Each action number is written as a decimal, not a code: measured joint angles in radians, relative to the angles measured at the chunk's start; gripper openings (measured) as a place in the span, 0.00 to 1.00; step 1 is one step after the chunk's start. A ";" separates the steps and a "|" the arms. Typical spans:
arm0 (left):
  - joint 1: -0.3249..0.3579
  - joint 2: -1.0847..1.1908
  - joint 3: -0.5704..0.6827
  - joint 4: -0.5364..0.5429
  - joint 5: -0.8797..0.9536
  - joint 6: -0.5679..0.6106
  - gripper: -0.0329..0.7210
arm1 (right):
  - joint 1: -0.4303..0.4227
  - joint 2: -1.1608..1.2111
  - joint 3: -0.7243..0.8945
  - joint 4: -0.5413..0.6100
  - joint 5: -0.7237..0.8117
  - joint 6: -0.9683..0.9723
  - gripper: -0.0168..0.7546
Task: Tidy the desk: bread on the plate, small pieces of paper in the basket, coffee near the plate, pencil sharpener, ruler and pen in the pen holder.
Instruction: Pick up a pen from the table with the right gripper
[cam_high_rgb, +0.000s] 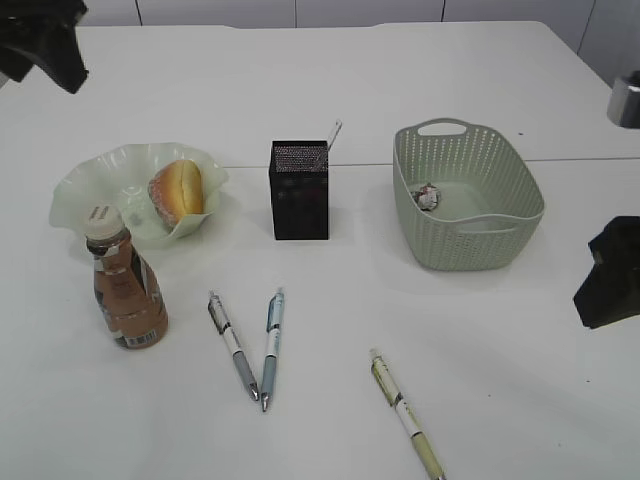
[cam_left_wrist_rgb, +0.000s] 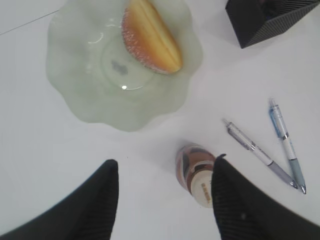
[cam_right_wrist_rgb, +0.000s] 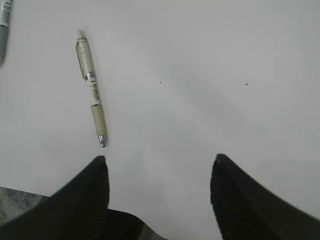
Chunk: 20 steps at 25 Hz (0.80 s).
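Note:
The bread (cam_high_rgb: 178, 190) lies on the wavy pale-green plate (cam_high_rgb: 90, 195), and the coffee bottle (cam_high_rgb: 125, 290) stands just in front of it. Three pens lie on the table: a grey one (cam_high_rgb: 233, 345), a blue one (cam_high_rgb: 271, 348) and a yellow-green one (cam_high_rgb: 407, 412). A slim pale strip (cam_high_rgb: 335, 133) sticks out of the black mesh pen holder (cam_high_rgb: 299, 190). One crumpled paper (cam_high_rgb: 428, 196) sits in the basket (cam_high_rgb: 465, 235). The pencil sharpener is out of view. High above the coffee bottle (cam_left_wrist_rgb: 197, 175), my left gripper (cam_left_wrist_rgb: 165, 162) is open and empty. My right gripper (cam_right_wrist_rgb: 160, 159) is also open, right of the yellow-green pen (cam_right_wrist_rgb: 91, 87).
In the exterior view, the left arm (cam_high_rgb: 45, 40) is at the top left corner and the right arm (cam_high_rgb: 610, 270) at the right edge. A seam in the table runs behind the holder.

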 joint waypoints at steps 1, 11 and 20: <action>0.011 -0.017 0.016 0.001 0.000 -0.005 0.62 | 0.005 0.000 -0.010 0.004 0.004 0.000 0.63; 0.091 -0.243 0.377 0.004 -0.002 -0.039 0.62 | 0.196 0.098 -0.132 -0.070 0.028 0.121 0.63; 0.093 -0.431 0.682 -0.002 -0.028 -0.109 0.62 | 0.253 0.351 -0.243 -0.106 0.026 0.155 0.63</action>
